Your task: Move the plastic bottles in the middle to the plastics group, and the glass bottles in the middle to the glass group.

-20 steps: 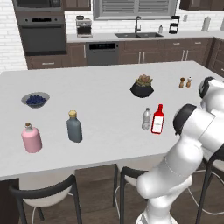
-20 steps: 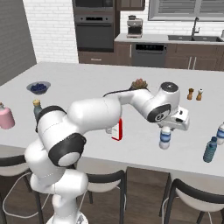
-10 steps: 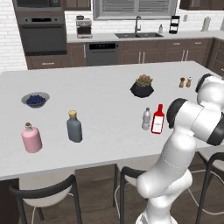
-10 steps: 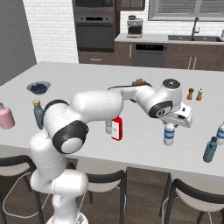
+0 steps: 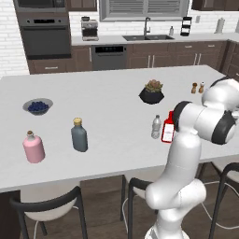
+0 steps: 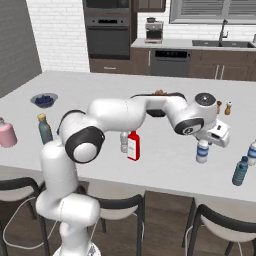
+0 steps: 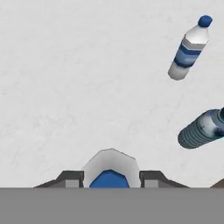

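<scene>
Gripper (image 7: 109, 177) clamped on blue-label plastic bottle (image 6: 202, 150); lower upright onto counter (image 7: 65, 87) beside plastics group (image 7: 188, 50), clear of them, then release.

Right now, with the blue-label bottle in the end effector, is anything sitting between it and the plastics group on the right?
Nothing visible blocks it. The end effector holds the blue-label bottle upright, and bare counter lies between it and the plastics group. The salt and pepper shakers stand further back.

A blue-labelled plastic bottle (image 6: 202, 151) stands upright, held from above. The greyish bottle (image 5: 156, 127) stands just beside the red bottle (image 5: 167, 128), both upright.
</scene>
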